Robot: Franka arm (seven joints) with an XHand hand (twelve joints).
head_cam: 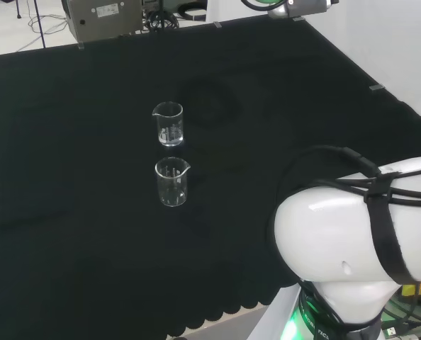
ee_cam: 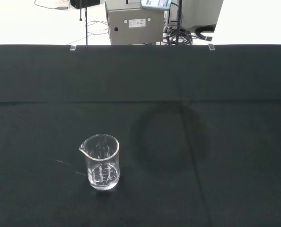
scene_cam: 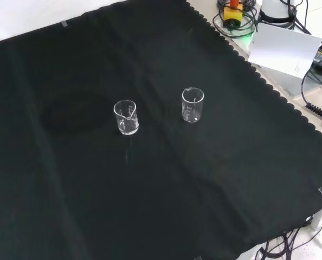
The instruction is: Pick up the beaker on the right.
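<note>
Right beaker [scene_cam: 193, 104] standing upright on black cloth [scene_cam: 215, 179] in front view, apart from left beaker [scene_cam: 126, 117]; finger state: cannot tell.

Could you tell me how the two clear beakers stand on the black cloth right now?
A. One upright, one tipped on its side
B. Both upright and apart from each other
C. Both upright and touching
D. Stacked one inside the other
B: in the front view, one beaker and the other beaker stand upright with bare black cloth between them.

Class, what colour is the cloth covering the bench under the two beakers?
Black; the front view shows the cloth best.
</note>
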